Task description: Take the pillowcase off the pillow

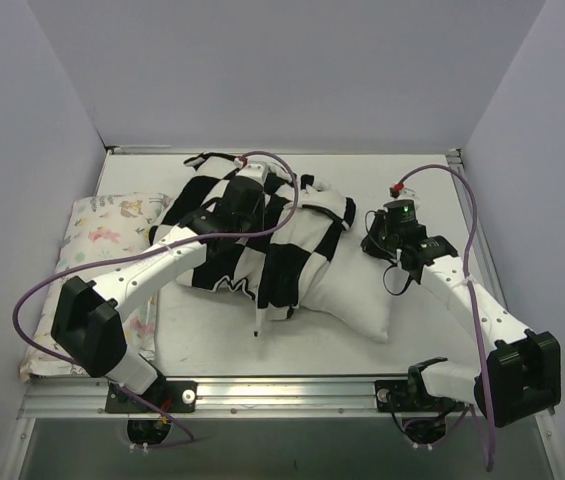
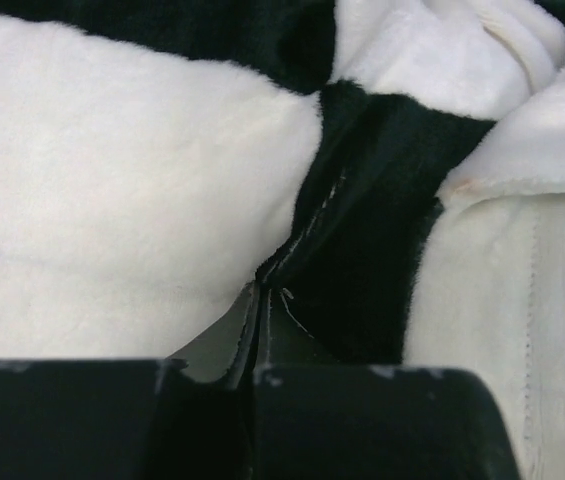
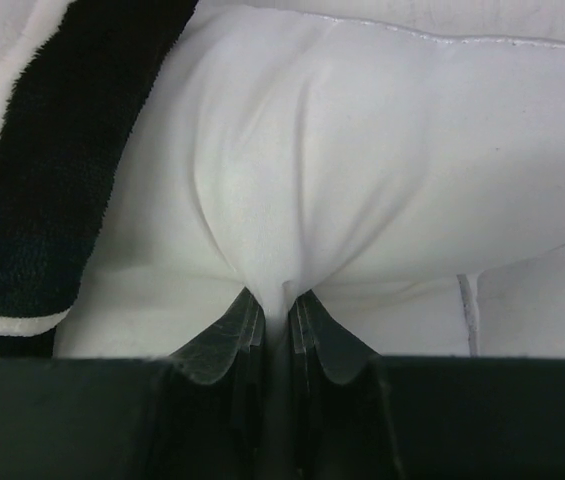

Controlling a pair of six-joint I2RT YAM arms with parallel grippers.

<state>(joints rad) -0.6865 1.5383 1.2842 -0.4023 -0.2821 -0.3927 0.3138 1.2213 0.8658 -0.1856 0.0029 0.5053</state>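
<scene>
Stripping step: pillow [image 1: 354, 296] partly bared, both grips set.
Its bare white end lies toward the tabletop's [image 1: 207, 340] near edge, pinched by the clenched right end effector [image 3: 277, 300]. Farther back, the left end effector [image 2: 262, 290] clamps a black fold of the bunched pillowcase [image 1: 302, 250]. Next, probably, pull them apart.
</scene>
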